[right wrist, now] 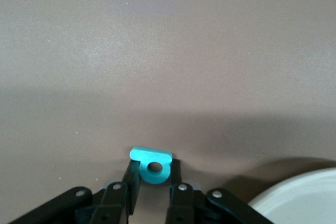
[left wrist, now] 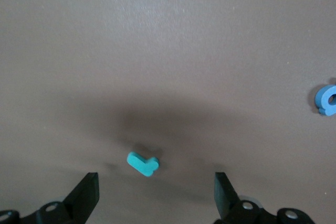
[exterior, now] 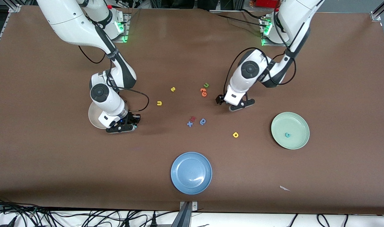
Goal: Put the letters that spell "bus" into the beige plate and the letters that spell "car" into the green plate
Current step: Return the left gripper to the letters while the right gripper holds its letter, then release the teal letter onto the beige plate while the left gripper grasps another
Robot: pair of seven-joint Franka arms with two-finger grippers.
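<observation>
Right gripper (right wrist: 153, 179) sits low beside the beige plate (exterior: 92, 117), at the plate's edge toward the table's middle; its jaws are pinched on the teal b (right wrist: 152, 164), which stands between the two fingertips with its ring hole showing in the right wrist view. Left gripper (left wrist: 156, 195) is low over bare table near the middle, jaws spread wide and holding nothing; the teal r (left wrist: 143, 163) lies flat on the table between the two fingers, touching neither, a little closer to one of them. Blue round letter (left wrist: 327, 99) lies well off to one side of that gripper. Green plate (exterior: 300, 138) sits toward the left arm's end with the teal c (exterior: 287, 135) in it. Yellow u (exterior: 159, 103), yellow s (exterior: 173, 89) and yellow a (exterior: 235, 135) lie loose on the table.
</observation>
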